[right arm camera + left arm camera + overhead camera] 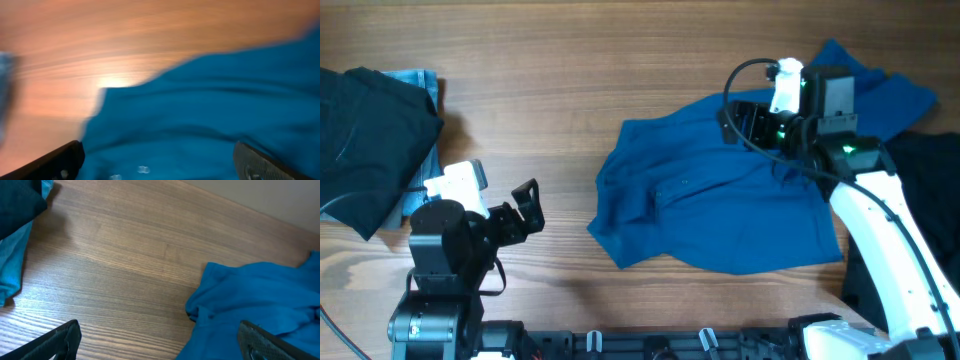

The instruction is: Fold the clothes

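Observation:
A large teal-blue shirt [720,200] lies crumpled on the wooden table, right of centre. It also shows in the left wrist view [260,305] and, blurred, in the right wrist view [210,110]. My right gripper [745,120] is open above the shirt's upper part, with nothing between its fingers [157,165]. My left gripper [527,208] is open and empty over bare wood, left of the shirt; its fingers [160,342] frame the shirt's left edge. A black garment [365,130] lies on a light-blue denim piece [420,85] at the far left.
Another black garment [920,190] lies at the right edge, partly under my right arm. Bare wood [550,90] separates the left pile from the shirt. The table's front edge runs by the arm bases.

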